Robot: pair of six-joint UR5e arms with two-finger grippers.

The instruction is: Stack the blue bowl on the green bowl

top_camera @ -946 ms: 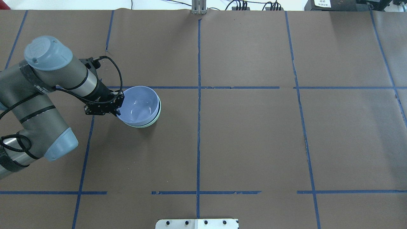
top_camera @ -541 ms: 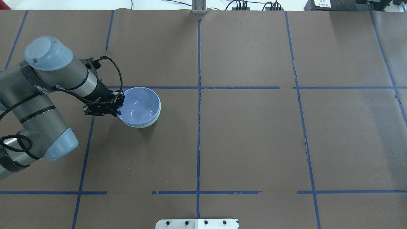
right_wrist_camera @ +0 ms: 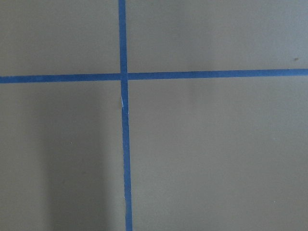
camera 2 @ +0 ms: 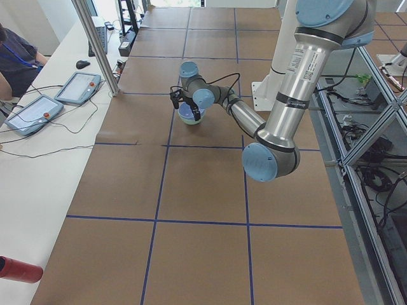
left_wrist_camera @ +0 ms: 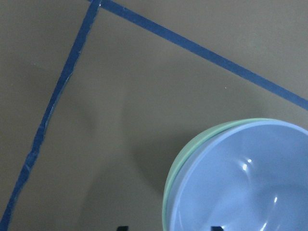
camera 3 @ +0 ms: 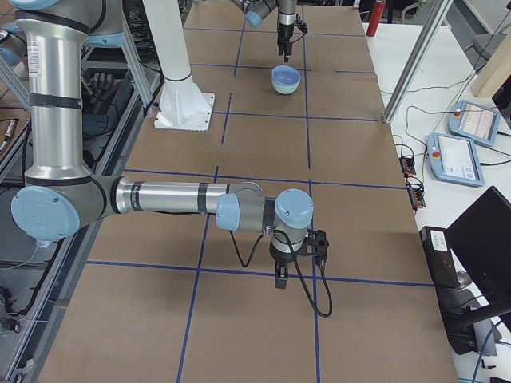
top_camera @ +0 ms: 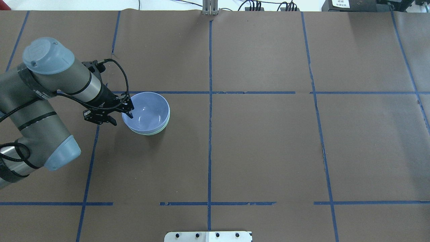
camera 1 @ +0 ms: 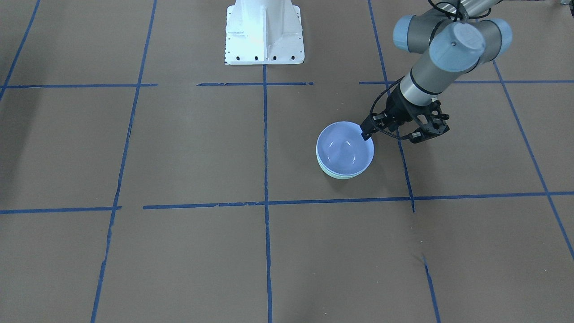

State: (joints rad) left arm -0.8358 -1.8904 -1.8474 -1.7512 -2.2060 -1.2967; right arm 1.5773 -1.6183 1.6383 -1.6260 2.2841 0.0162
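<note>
Since half a second ago the left gripper [top_camera: 121,119] has let go of the rim and drawn slightly away. Its jaws now stand spread, one finger over the inside of the round glossy periwinkle-blue bowl [top_camera: 147,112], the other outside it. The blue bowl sits nested in the round glossy mint-green bowl [left_wrist_camera: 168,199] on the brown paper-covered table [top_camera: 262,151]. Only a crescent of green shows, so the nesting looks slightly off-centre.

The likely hazard is the retreat. If the arm pulls sideways before rising, the inner finger could hook the rim and drag or tip the slick blue bowl out.

The right gripper [camera 3: 279,278] hangs well apart, spread wide open.
</note>
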